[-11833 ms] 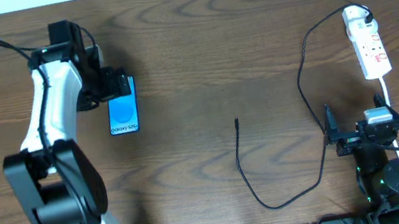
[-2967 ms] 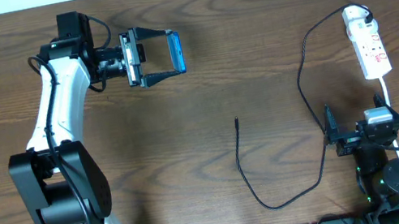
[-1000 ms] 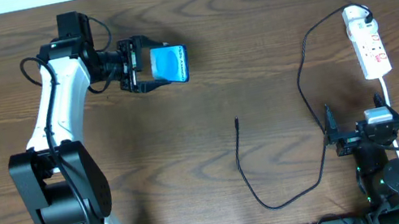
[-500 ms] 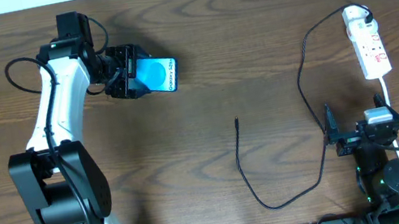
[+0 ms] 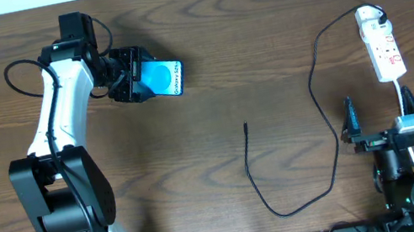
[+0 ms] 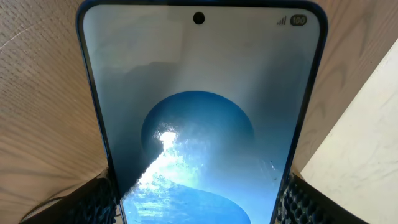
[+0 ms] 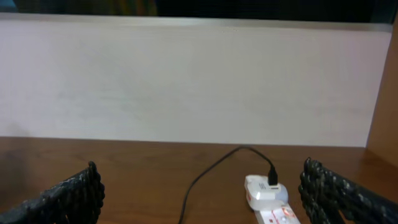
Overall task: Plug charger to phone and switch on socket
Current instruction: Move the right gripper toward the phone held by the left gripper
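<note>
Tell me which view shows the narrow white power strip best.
Overhead: the narrow white power strip shows whole, red markings included. Right wrist catches only its plugged end at the bottom edge; left wrist shows none.

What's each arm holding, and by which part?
Left gripper holds the slim blue-screened smartphone, jaws on its long edges near one end. Right gripper: nothing.

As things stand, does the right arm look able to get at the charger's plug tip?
Probably yes: the right gripper is open and empty, and only the charger's own cable lies on the table between it and the plug tip.
</note>
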You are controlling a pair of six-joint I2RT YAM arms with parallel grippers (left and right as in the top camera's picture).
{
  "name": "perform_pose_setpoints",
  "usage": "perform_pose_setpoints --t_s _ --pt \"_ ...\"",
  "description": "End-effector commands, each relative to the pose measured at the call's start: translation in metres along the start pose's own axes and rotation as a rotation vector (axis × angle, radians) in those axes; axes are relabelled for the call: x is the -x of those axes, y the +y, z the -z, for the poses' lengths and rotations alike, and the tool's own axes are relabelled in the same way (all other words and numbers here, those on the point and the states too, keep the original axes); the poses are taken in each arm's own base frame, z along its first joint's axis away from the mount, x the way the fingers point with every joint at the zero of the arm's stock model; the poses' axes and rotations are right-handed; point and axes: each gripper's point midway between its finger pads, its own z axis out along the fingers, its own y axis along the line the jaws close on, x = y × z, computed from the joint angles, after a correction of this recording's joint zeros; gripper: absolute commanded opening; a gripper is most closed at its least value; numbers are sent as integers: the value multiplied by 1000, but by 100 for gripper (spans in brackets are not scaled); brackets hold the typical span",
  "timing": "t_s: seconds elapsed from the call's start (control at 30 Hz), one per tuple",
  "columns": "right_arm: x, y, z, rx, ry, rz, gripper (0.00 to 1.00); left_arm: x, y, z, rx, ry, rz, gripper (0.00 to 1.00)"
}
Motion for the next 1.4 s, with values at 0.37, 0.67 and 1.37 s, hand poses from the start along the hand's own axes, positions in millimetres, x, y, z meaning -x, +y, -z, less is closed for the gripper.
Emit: perform_pose_setpoints --t_s 0.37,0.67,1.37 --pt "40 73 -102 367 383 -95 99 -6 -14 15 -45 -14 -23 7" --pt "-21 168 -147 868 714 -612 99 -6 -14 15 -45 -14 -20 8" --pt "-100 225 -147 748 1068 -1058 99 -37 -14 -2 -7 16 71 8"
